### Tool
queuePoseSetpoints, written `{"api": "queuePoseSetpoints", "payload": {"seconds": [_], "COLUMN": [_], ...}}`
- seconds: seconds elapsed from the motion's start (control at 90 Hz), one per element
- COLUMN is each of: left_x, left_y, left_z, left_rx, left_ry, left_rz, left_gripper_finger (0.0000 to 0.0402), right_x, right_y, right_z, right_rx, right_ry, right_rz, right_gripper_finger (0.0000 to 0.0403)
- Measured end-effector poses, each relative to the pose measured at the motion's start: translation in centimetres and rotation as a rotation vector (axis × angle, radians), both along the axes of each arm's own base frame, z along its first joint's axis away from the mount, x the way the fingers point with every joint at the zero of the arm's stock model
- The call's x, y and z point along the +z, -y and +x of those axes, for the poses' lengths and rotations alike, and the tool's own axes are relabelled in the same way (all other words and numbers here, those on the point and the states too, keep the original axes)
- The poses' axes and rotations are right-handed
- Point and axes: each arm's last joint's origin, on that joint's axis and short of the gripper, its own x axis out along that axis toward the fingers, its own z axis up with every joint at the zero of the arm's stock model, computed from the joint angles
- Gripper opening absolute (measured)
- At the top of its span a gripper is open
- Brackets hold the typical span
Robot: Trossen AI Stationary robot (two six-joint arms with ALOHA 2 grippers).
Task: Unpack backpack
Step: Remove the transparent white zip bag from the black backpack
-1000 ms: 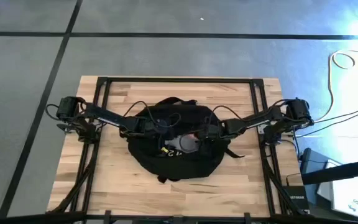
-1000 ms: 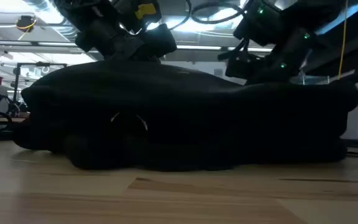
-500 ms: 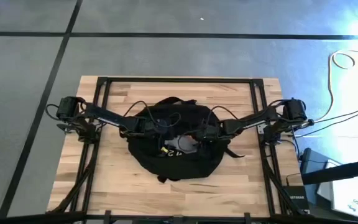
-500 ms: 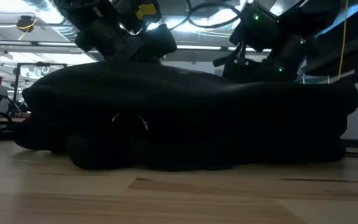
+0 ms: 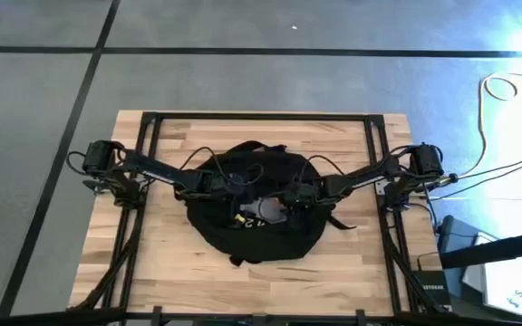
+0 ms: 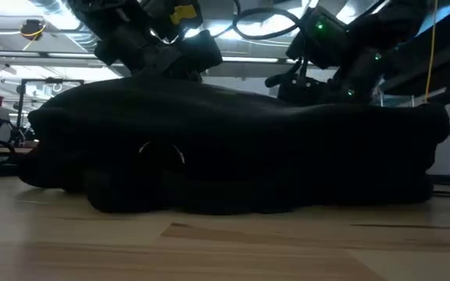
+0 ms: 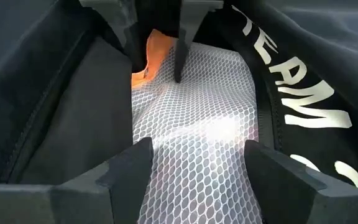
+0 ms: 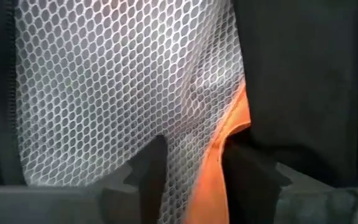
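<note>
From above, the backpack point(image 5: 256, 206) lies at the middle of the wooden table point(image 5: 161, 263), a round black heap with its opening turned up. My left gripper point(image 5: 240, 186) reaches in from the left of the frame and my right gripper point(image 5: 284, 201) from the right, both meeting over the pale opening at the centre. In the low view the backpack point(image 6: 233, 156) fills the middle as a dark mound on the tabletop, with my two arms coming down onto its top, one at upper left and one at upper right. In the left wrist view my fingers point(image 7: 129, 168) stand spread wide at the bottom edge, holding nothing, over a white mesh item point(image 7: 197, 124) inside the bag; an orange item point(image 7: 149, 59) shows near the top centre beside the right gripper's fingertips, and white lettering point(image 7: 297, 93) runs down the right side. In the right wrist view my right fingers point(image 8: 151, 165) sit a little apart at the bottom centre, with the white mesh item point(image 8: 123, 81) and the orange item point(image 8: 219, 155) edge unpinched between them.
</note>
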Motion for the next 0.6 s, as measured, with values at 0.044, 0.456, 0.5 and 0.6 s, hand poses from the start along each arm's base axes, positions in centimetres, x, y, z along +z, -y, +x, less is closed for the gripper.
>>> {"api": "queuePoseSetpoints", "payload": {"seconds": [0.044, 0.456, 0.5, 0.6], "left_x": [0.0, 0.5, 0.5, 1.0], "left_y": [0.0, 1.3, 1.8, 2.6], "left_z": [0.0, 0.3, 0.3, 0.5], "left_rx": [0.000, -0.079, -0.086, -0.114], "left_ry": [0.000, 0.017, 0.018, 0.035], "left_rz": [0.000, -0.137, -0.125, -0.122], "left_gripper_finger": [0.0239, 0.0239, 0.0239, 0.0239], "right_x": [0.0, 1.4, 1.9, 3.0], "right_y": [0.0, 0.4, 0.5, 0.4], "right_z": [0.0, 0.1, 0.2, 0.3], "right_rx": [-0.001, 0.046, 0.047, 0.048], "right_ry": [0.001, 0.077, 0.105, 0.169], "right_rz": [-0.002, -0.009, 0.002, 0.003], "right_gripper_finger": [0.0112, 0.0003, 0.0003, 0.0001]}}
